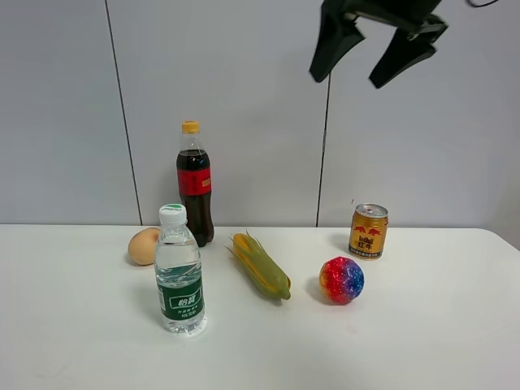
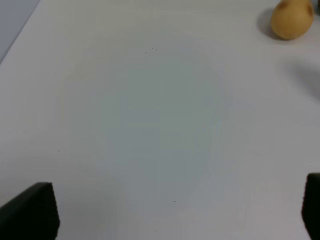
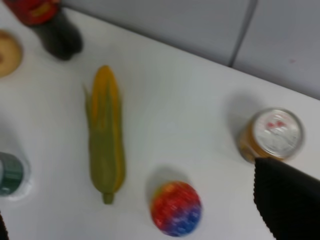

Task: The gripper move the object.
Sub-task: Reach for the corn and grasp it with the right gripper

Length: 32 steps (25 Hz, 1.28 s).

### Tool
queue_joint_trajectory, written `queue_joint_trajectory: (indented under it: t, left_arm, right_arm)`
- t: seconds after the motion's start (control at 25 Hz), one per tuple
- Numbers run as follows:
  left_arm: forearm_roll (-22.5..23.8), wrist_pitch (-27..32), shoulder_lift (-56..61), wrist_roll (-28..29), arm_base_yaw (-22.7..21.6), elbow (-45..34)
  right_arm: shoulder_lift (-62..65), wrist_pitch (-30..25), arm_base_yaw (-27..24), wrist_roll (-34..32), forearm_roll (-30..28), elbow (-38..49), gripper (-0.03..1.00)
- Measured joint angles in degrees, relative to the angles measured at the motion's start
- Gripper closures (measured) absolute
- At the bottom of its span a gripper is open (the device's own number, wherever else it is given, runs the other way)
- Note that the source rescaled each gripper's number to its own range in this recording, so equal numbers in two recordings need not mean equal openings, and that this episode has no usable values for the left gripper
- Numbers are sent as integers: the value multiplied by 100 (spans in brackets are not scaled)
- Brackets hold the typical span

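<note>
The toy ear of corn [image 1: 260, 266], yellow kernels in a green husk, lies on the white table [image 1: 422, 341] near the middle, between the water bottle and the rainbow ball. It also shows in the right wrist view [image 3: 106, 135]. My right gripper [image 1: 374, 57] hangs high above the table, over the can and ball, open and empty. One of its black fingers [image 3: 287, 200] shows in the right wrist view. My left gripper [image 2: 172, 200] is open and empty over bare table, with the tan egg [image 2: 291, 18] far ahead of it. It is out of the exterior view.
A water bottle [image 1: 179, 272] stands front left of the corn. A tan egg [image 1: 144, 246] and a cola bottle [image 1: 195, 187] stand behind it. A rainbow ball [image 1: 341, 279] lies right of the corn, and a gold can [image 1: 368, 231] stands behind the ball.
</note>
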<state>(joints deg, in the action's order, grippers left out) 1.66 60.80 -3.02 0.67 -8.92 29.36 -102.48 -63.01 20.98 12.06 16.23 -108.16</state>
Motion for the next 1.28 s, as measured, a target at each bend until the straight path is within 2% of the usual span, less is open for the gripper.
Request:
queue_joint_trajectory:
  t: [0.16,0.32,0.64,1.28]
  left_arm:
    - [0,0,0,0,0,0]
    - [0,0,0,0,0,0]
    - [0,0,0,0,0,0]
    - [0,0,0,0,0,0]
  right_arm:
    - [-960,-193,412,-70,-190,-932,-1]
    - [-1689,-461,576,-200,-233,-1491,-1]
    - [-2185,-677,583,-328,-481,-1556,-1]
    - [-2246,-704,622,-477,-482,-1575,0]
